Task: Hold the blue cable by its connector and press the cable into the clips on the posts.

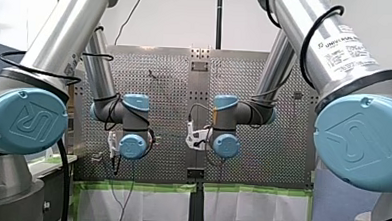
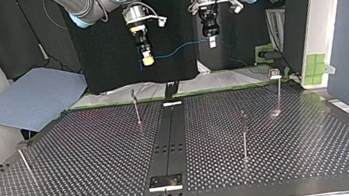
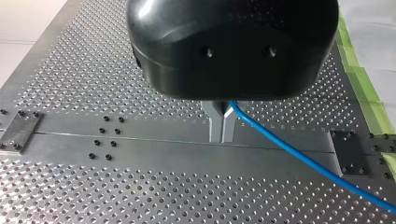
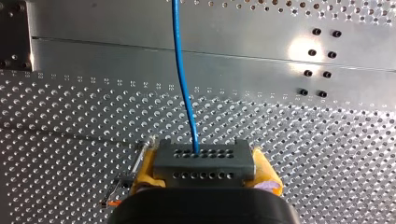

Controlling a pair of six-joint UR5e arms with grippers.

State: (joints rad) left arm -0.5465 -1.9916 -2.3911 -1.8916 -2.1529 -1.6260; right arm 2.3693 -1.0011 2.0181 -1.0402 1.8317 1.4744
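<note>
The connector (image 4: 203, 167), a blocky grey piece with rows of small round holes, is clamped between the yellow pads (image 4: 145, 170) of my right gripper (image 4: 204, 156), so that one is closed tight on it. The blue cable (image 4: 183, 79) comes out of the holed face and points straight ahead, away from the gripper, with its long axis running out over the table's flat middle strip. It's a thin, smooth, round cord. At the other end, my left gripper (image 3: 223, 128) is seen with a glossy black rounded housing and two narrow metal fingers (image 3: 215, 123) pinched together on the cable, which then trails off sideways and slightly downward from them. In the top view the cable (image 2: 179, 50) is strung roughly level between the two grippers with a slight sag, held up in the air at the far edge of the table (image 2: 93, 153) and well apart from the posts (image 2: 136, 107). The table is shiny metal, covered in a regular grid of little holes, with a plain bar down the middle. The posts are skinny upright metal rods, spread well apart, with small clips on top that are too small to be made out.
</note>
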